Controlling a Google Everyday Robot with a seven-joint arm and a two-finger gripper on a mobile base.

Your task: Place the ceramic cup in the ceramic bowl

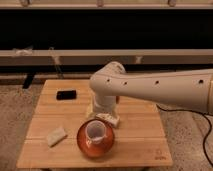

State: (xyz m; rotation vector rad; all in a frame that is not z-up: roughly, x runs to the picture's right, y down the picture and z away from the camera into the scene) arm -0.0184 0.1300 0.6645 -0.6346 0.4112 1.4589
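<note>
Looking down on the wooden tabletop (pixel 140 135), I see the ceramic cup (pixel 95 132) standing upright inside the ceramic bowl (pixel 95 139), a little toward the bowl's far side. The bowl sits near the front edge of the tabletop, about in the middle. My pincer (pixel 105 118) is just behind the bowl, well above the height of its rim, at the end of my thick white arm (pixel 155 89), which comes in from the right. I cannot tell how the pincer stands, because the wrist hides it. It is near the cup, but whether it touches the cup I cannot say. A pale rectangular block (pixel 56 135) lies to the left of the bowl, apart from it. A small black object (pixel 66 94) lies at the far left of the tabletop.
</note>
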